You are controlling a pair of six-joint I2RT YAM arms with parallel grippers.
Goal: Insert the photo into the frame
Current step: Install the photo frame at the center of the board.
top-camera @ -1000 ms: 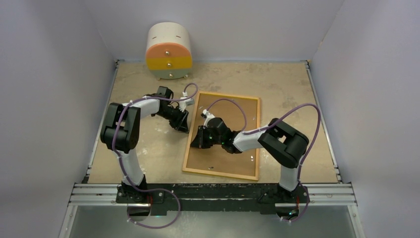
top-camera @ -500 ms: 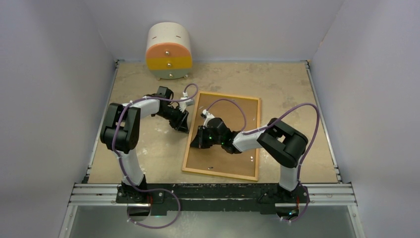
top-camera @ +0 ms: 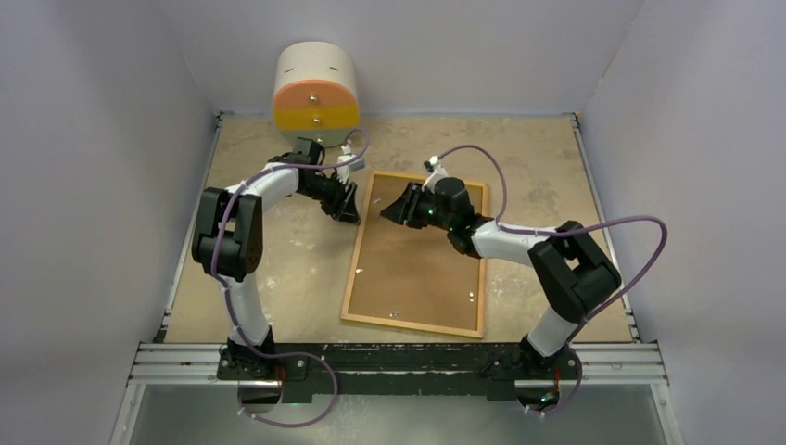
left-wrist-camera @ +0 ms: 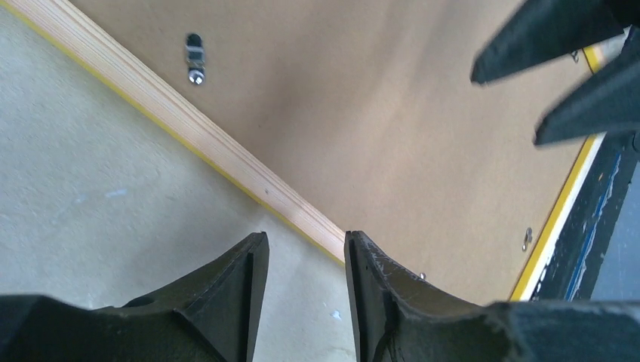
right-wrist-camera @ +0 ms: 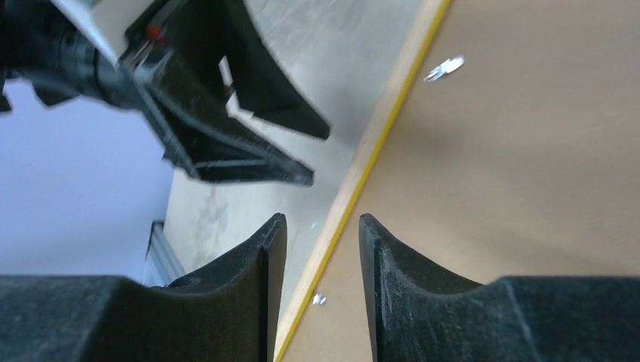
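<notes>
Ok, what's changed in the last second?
The right gripper moved from the left middle of the frame to its far end. The left gripper edged a little farther away beside the frame's left edge. Both are open and empty. The frame has not moved.

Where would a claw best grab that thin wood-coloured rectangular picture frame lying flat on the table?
Probably by the long left rail of the thin wood-coloured rectangular picture frame, coming from the beige tabletop side. The frame lies flat, and the brown hardboard sheet fills its middle, so only the outer edge offers a lip. The open left claw hangs right over that rail.
</notes>
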